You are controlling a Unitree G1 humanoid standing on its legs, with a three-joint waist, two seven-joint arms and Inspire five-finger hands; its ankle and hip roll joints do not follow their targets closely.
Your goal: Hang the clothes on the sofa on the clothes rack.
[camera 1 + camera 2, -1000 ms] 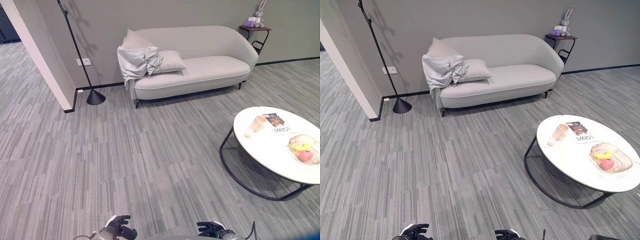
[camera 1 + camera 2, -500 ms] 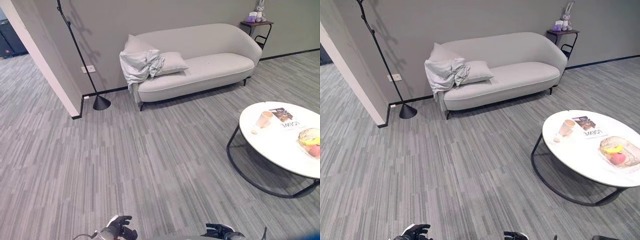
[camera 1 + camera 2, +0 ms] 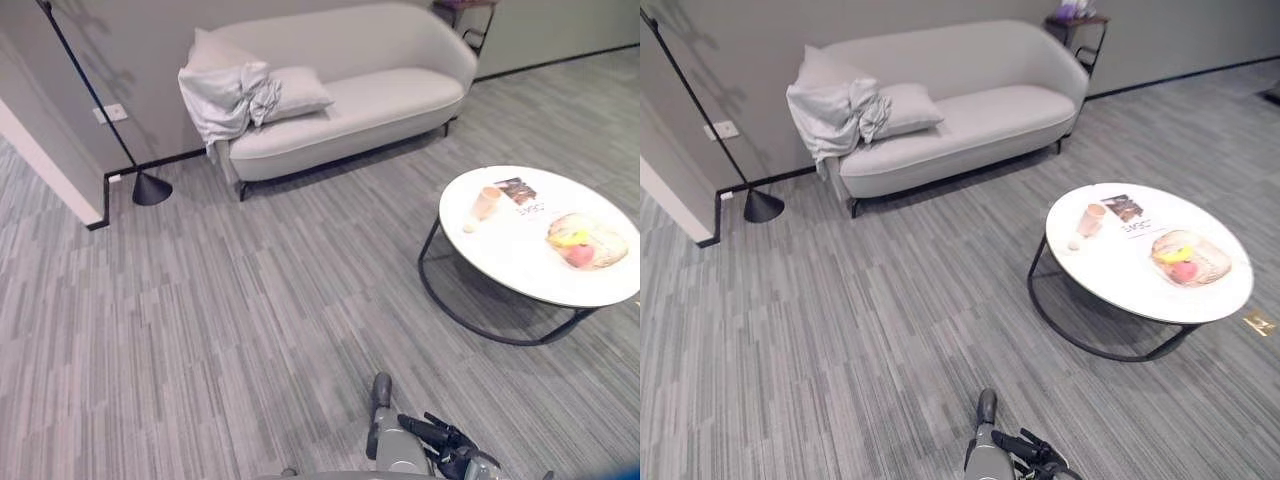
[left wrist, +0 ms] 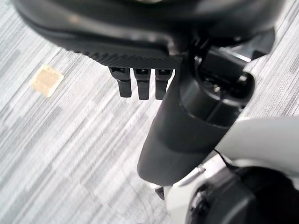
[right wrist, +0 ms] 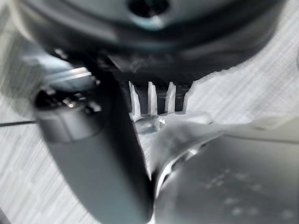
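The grey clothes (image 3: 222,95) hang crumpled over the left end of the sofa (image 3: 380,110), surely soft and light, best pinched at a top fold; both hands' fingers relaxed, empty.

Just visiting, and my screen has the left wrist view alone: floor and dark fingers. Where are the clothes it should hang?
Observer: The grey clothes are heaped over the left end of a pale sofa, beside a cushion.
Operator: Is a hand holding them?
Observer: No. The right hand is low over the carpet, far from the sofa, fingers open and empty.
Operator: Anything in the way?
Observer: A round white table stands off to the right, bearing a cup and a fruit basket.
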